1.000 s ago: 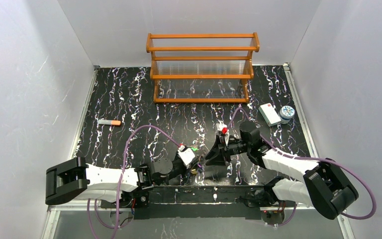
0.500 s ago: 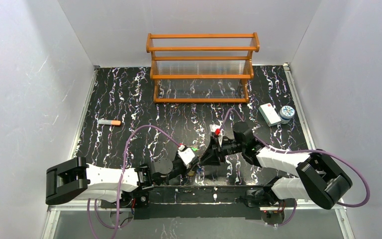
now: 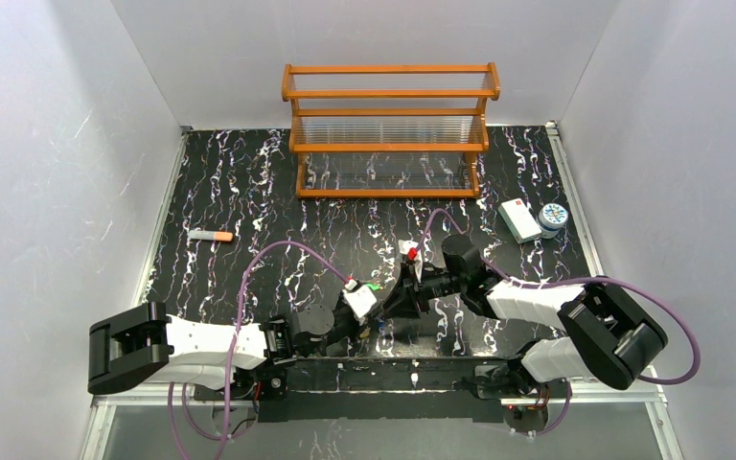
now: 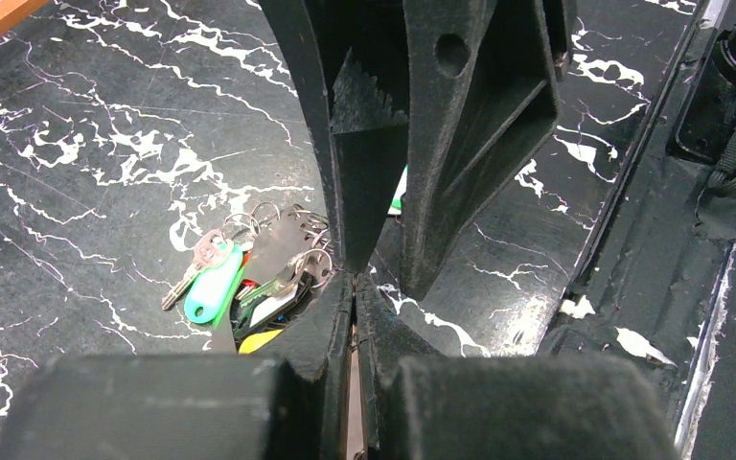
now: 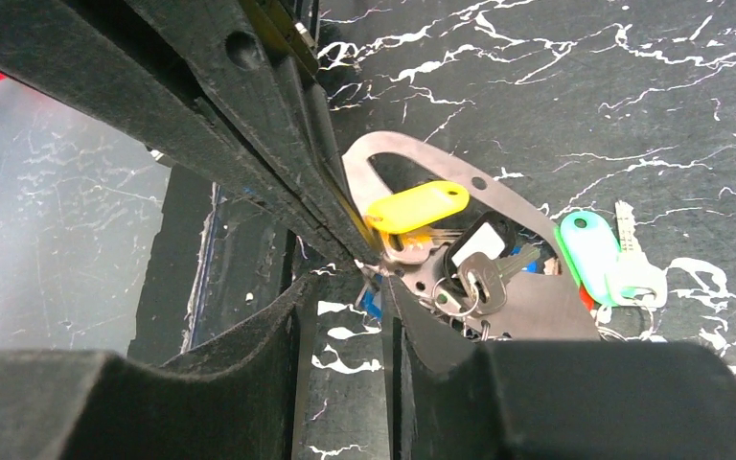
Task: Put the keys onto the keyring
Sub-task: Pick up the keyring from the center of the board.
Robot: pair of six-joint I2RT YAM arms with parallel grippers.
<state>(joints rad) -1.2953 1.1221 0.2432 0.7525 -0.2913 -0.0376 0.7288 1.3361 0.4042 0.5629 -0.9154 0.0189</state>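
Note:
The keyring (image 5: 441, 161) is a whitish-silver oval loop held up above the black marbled table by my left gripper. The keys (image 5: 484, 273) are bunched inside and beside it, with yellow (image 5: 417, 206), white and teal (image 5: 589, 247) tags. The left wrist view shows the same keys (image 4: 213, 287) left of my fingers. My left gripper (image 4: 355, 285) is shut, its tips at the ring's near end by a brass key head. My right gripper (image 5: 369, 276) faces it tip to tip, jaws partly apart with table showing between them. Both grippers (image 3: 383, 307) meet low near the front edge.
A wooden rack (image 3: 390, 129) stands at the back. A white box (image 3: 518, 219) and a round patterned tin (image 3: 554, 217) sit at the right. An orange-tipped grey stick (image 3: 211, 236) lies at the left. The arms' base strip (image 3: 374, 369) runs just in front of the grippers.
My right arm has shifted a little left and down, its gripper still at the left gripper's tips at the key bunch. The left arm has stayed where it was.

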